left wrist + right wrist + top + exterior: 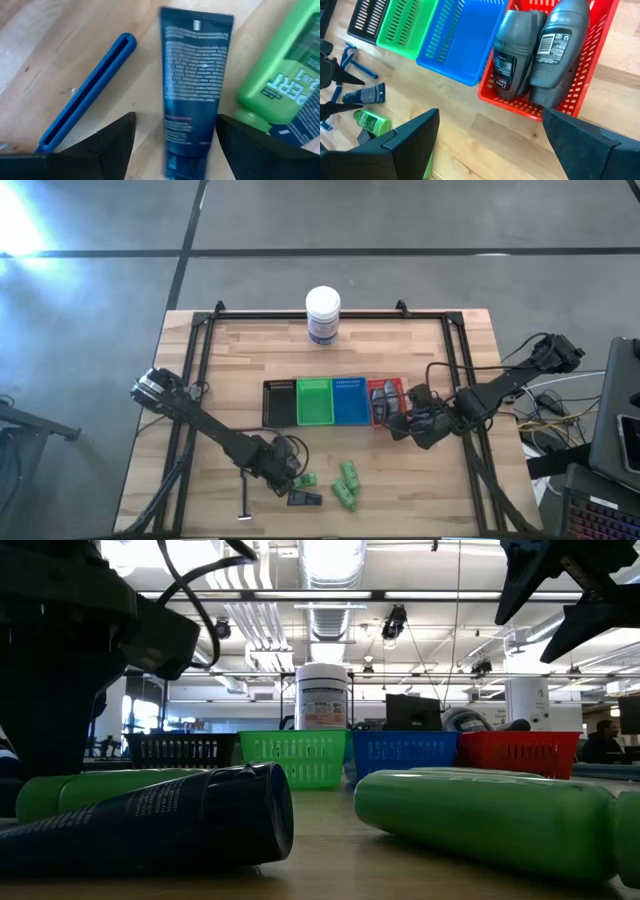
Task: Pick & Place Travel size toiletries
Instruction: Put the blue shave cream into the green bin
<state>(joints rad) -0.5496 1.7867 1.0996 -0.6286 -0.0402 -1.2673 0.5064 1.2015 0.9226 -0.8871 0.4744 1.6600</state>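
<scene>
A dark blue tube lies flat on the wooden table near its front edge, also seen as the dark tube. My left gripper hovers over it, pointing down, open, one finger on each side of the tube; I see no touch. A thin blue stick lies beside it and a green bottle on the other side. More green bottles lie close by. My right gripper stands open above the table, just in front of the red tray, which holds several grey bottles.
Black, green, blue and red trays stand in a row at the table's middle. A white jar with a blue label stands at the far edge. Another blue stick lies near the front left.
</scene>
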